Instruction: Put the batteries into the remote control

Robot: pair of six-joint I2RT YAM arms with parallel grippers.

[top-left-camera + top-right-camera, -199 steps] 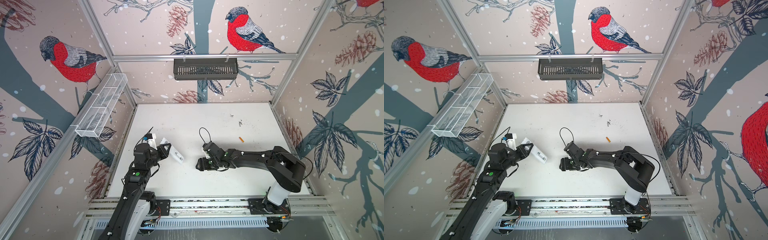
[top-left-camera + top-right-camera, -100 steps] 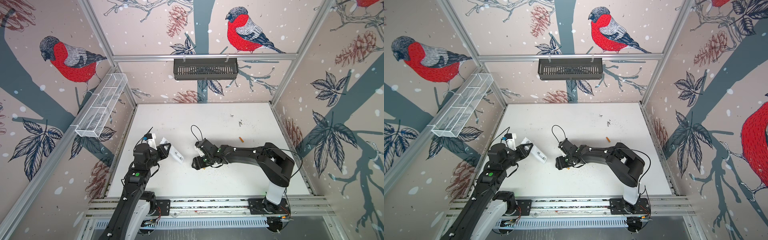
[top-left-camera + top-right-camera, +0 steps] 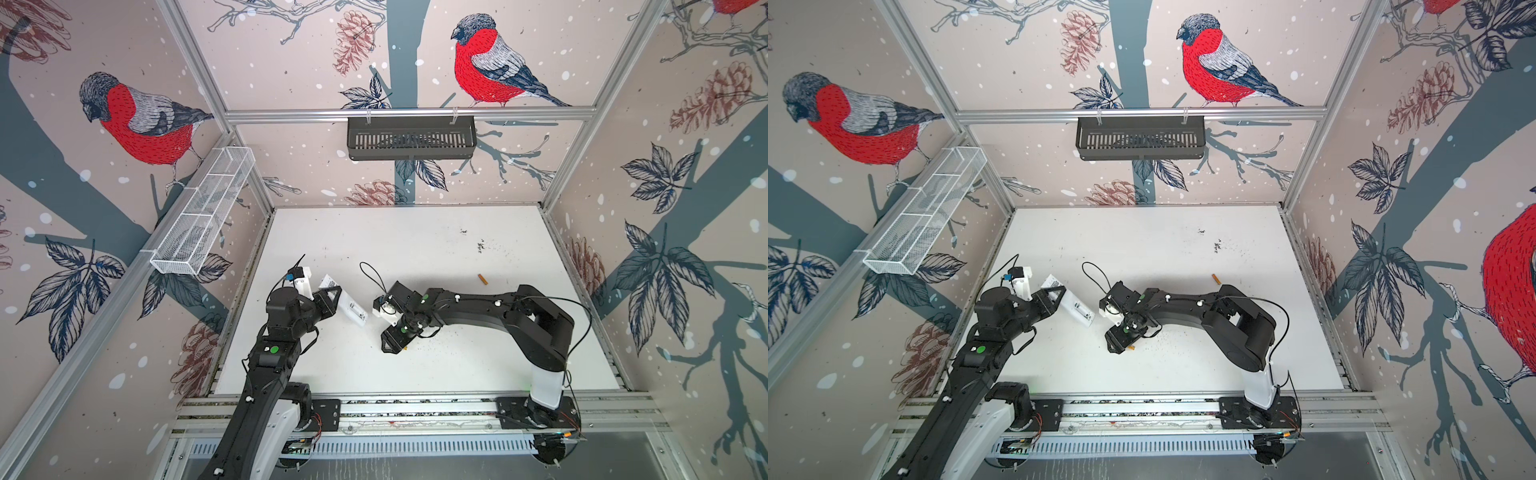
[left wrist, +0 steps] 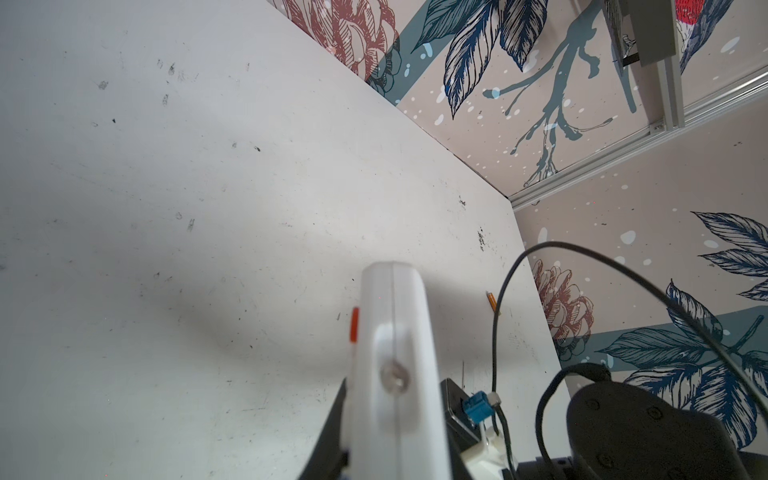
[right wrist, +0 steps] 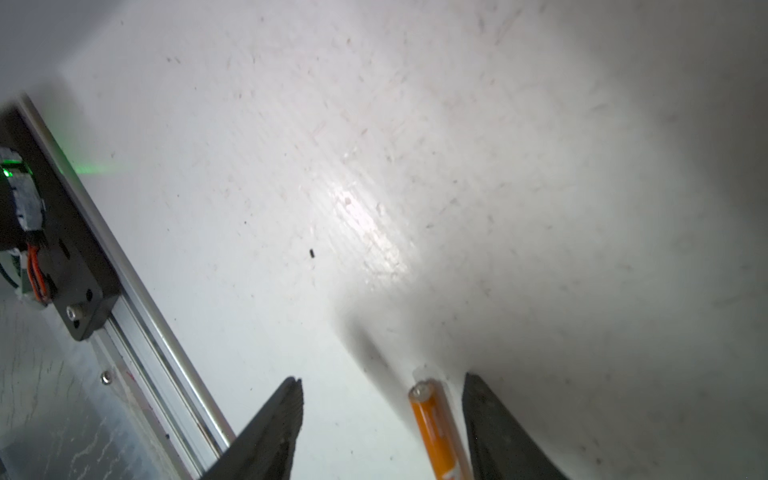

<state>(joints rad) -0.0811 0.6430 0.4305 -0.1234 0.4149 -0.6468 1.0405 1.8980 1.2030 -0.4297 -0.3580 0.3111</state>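
Observation:
My left gripper (image 3: 332, 297) (image 3: 1054, 296) is shut on the remote control (image 3: 351, 311) (image 3: 1079, 311), a slim white bar held off the table at the left. In the left wrist view the remote control (image 4: 395, 332) sticks out edge-on from that gripper (image 4: 390, 457). My right gripper (image 3: 394, 344) (image 3: 1119, 343) points down at mid-table, open. One of the batteries (image 5: 436, 432), orange with a silvery end, lies on the table between its fingers, close to one finger (image 5: 494, 432); the gripper (image 5: 382, 379) has a wide gap. A second battery (image 3: 482, 279) (image 3: 1215, 278) (image 4: 491, 302) lies further right.
The white table (image 3: 415, 245) has walls on three sides. An aluminium rail (image 3: 415, 409) with the arm bases runs along its front edge. A white wire basket (image 3: 203, 216) hangs on the left wall and a black basket (image 3: 411, 137) on the back wall.
My right gripper has moved left and turned toward the front edge, coming down astride the battery, its jaws a little narrower. The left arm and the remote have not moved.

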